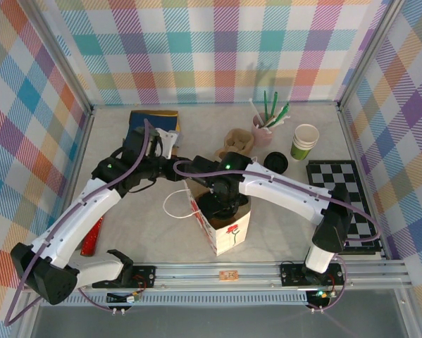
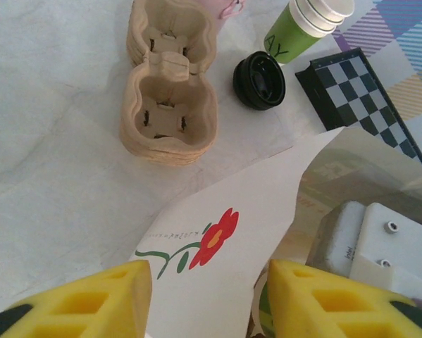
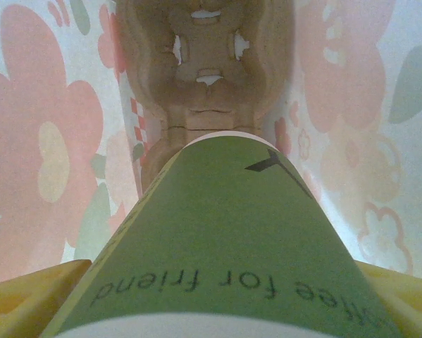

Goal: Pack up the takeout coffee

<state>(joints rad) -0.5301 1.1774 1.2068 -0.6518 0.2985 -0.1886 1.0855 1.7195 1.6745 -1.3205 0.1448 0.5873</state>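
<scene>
The right gripper (image 3: 218,303) clamps its yellow pads (image 3: 27,299) on the small green paper cup (image 3: 225,225), held inside the flower-printed white paper bag (image 3: 48,141) above a moulded brown pulp carrier (image 3: 207,77). The left gripper (image 2: 211,296) hovers by the bag, jaws apart. Around them: a pale marbled tabletop (image 1: 147,229) and pastel plaid walls (image 1: 218,49).

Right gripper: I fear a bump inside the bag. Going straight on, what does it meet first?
Probably the cardboard cup tray lying ahead inside the bag; the green cup in its jaws would touch it first. How far is unclear.
</scene>
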